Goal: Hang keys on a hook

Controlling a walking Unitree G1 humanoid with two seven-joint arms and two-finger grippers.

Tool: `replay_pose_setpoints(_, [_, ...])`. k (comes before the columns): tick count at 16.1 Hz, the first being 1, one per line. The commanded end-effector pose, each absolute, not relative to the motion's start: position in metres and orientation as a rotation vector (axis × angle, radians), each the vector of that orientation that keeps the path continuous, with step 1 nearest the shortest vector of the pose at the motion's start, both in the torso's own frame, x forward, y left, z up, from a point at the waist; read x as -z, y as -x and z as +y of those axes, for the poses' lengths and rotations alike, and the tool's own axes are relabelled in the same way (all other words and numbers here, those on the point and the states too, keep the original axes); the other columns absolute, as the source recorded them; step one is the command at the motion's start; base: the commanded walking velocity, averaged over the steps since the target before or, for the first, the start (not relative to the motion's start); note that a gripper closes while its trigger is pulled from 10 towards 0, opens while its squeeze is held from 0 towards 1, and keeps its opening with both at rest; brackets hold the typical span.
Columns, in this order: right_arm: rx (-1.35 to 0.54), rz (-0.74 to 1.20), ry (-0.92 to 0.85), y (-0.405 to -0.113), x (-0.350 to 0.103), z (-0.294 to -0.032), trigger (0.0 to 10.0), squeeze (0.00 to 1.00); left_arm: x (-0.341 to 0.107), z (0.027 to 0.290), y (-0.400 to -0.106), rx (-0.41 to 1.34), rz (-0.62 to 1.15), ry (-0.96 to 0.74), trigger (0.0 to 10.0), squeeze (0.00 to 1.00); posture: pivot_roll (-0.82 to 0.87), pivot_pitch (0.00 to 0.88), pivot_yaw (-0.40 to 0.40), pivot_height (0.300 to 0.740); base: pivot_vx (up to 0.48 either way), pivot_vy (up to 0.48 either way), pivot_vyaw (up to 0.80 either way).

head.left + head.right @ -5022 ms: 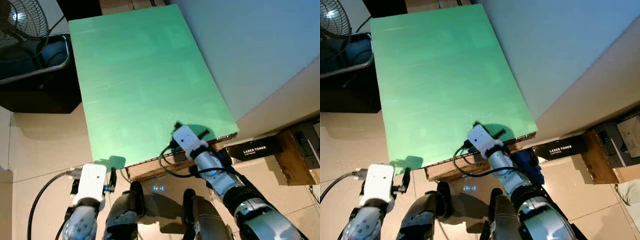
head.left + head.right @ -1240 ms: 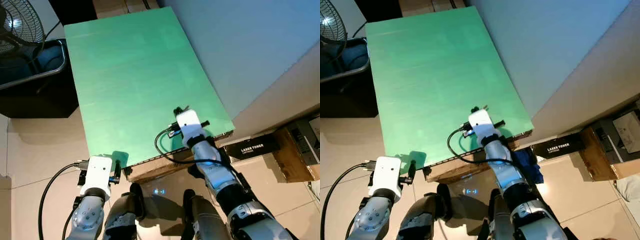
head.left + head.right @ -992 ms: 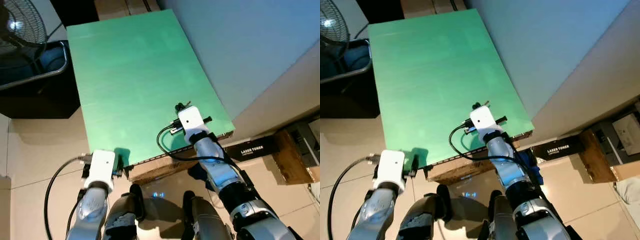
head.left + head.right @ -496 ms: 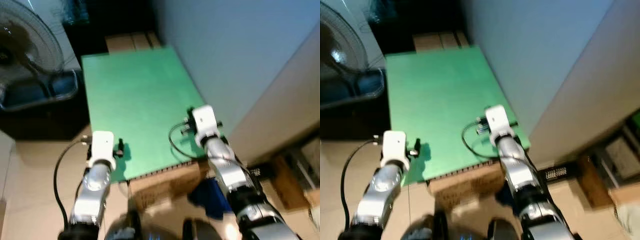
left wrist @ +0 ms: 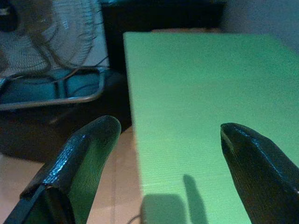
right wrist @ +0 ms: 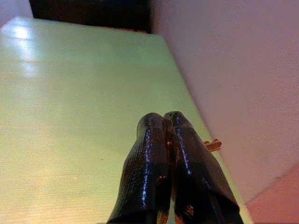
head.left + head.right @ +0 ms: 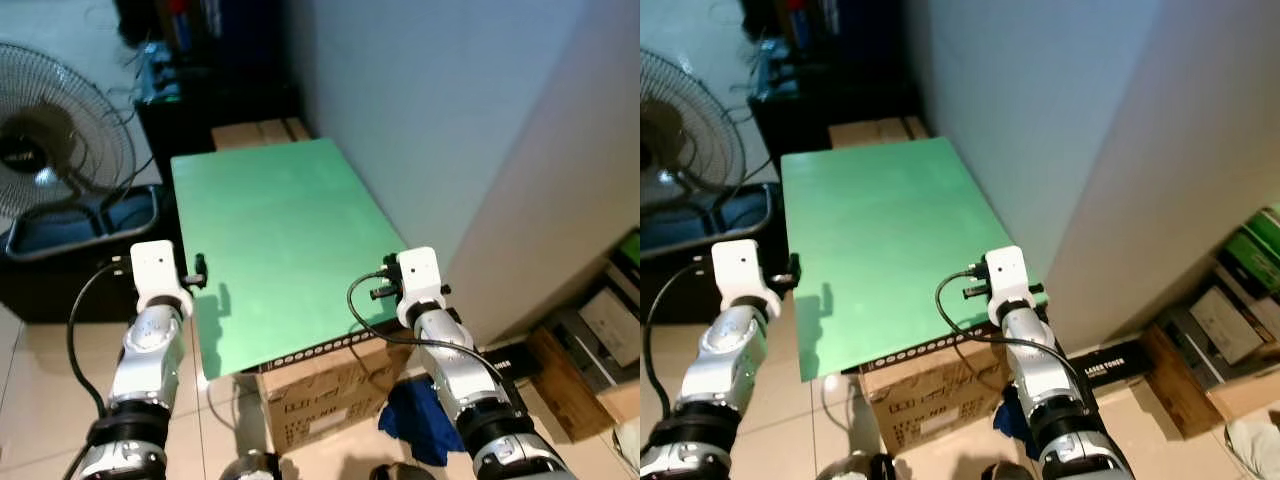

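Note:
A small brass key (image 6: 213, 145) sticks out sideways from between the fingers of my right gripper (image 6: 163, 117), which is shut on it. That gripper (image 7: 380, 290) hovers over the near right corner of a green board (image 7: 270, 220), close to the pale wall (image 7: 430, 120). My left gripper (image 7: 200, 268) is raised at the board's left edge. In the left wrist view its fingers (image 5: 93, 140) stand wide apart with nothing between them, so it is open.
The green board lies on a cardboard box (image 7: 320, 395). A standing fan (image 7: 50, 130) and a dark tray (image 7: 85, 220) are to the left. More boxes (image 7: 250, 131) sit behind the board. A blue cloth (image 7: 410, 420) and cartons (image 7: 600, 330) lie on the floor at the right.
The camera has lifted, so the wall, fan and far room now show. My left arm has risen to the board's left edge. The right gripper stays shut near the board's right corner.

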State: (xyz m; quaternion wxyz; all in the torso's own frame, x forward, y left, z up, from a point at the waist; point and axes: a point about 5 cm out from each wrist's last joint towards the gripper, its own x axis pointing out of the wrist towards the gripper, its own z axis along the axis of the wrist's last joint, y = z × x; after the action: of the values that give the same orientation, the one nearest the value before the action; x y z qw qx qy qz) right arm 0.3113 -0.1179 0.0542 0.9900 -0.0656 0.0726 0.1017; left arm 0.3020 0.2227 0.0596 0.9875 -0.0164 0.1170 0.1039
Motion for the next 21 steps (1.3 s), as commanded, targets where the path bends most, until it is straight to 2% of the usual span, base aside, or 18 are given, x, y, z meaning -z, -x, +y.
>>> replay_pose_setpoints(1, [-0.163,0.119,0.125,-0.313,-0.061,-0.127,0.0,0.0,-0.05,0.224,-0.294,-0.221,0.261,0.072,10.0,0.0,-0.15,0.0,0.038,0.74,0.0,0.0,0.0])
replay_pose_setpoints(3, [-0.077,0.035,0.048,-0.305,-0.071,-0.146,0.0,0.0,-0.05,0.213,-0.282,-0.183,0.224,0.152,10.0,0.0,-0.17,0.0,0.046,0.74,0.0,0.0,0.0])
replay_pose_setpoints(4, [-0.067,-0.007,0.067,-0.303,-0.075,-0.149,0.0,0.0,-0.055,0.208,-0.283,-0.149,0.183,0.156,10.0,0.0,-0.17,0.0,0.046,0.74,0.0,0.0,0.0])
replay_pose_setpoints(8, [-0.114,-0.04,0.149,-0.305,-0.08,-0.14,0.0,0.0,-0.062,0.205,-0.289,-0.111,0.126,0.148,10.0,0.0,-0.18,0.0,0.053,0.74,0.0,0.0,0.0])
replay_pose_setpoints(12, [-0.171,0.002,0.178,-0.297,-0.071,-0.132,0.0,0.0,-0.062,0.212,-0.28,-0.108,0.129,0.139,10.0,0.0,-0.17,0.0,0.055,0.74,0.0,0.0,0.0])
replay_pose_setpoints(13, [-0.193,-0.017,0.196,-0.293,-0.071,-0.132,0.0,0.0,-0.064,0.21,-0.276,-0.072,0.109,0.138,10.0,0.0,-0.16,0.0,0.051,0.74,0.0,0.0,0.0])
replay_pose_setpoints(14, [-0.223,-0.057,0.265,-0.285,-0.071,-0.134,0.0,0.0,-0.066,0.203,-0.268,0.011,0.075,0.067,10.0,0.0,-0.15,0.0,0.05,0.74,0.0,0.0,0.0])
replay_pose_setpoints(15, [-0.183,-0.092,0.237,-0.283,-0.077,-0.14,0.0,0.0,-0.074,0.198,-0.264,0.047,0.025,0.021,10.0,0.0,-0.15,0.0,0.047,0.74,0.0,0.0,0.0])
replay_pose_setpoints(17, [-0.103,-0.176,0.203,-0.293,-0.102,-0.147,0.0,0.0,-0.095,0.194,-0.273,0.042,-0.062,0.026,10.0,0.0,-0.15,0.0,0.043,0.74,0.0,0.0,0.0])
replay_pose_setpoints(21, [-0.094,-0.15,0.194,-0.293,-0.097,-0.148,0.0,0.0,-0.099,0.2,-0.276,-0.027,-0.075,0.076,10.0,0.0,-0.14,0.0,0.042,0.74,0.0,0.0,0.0])
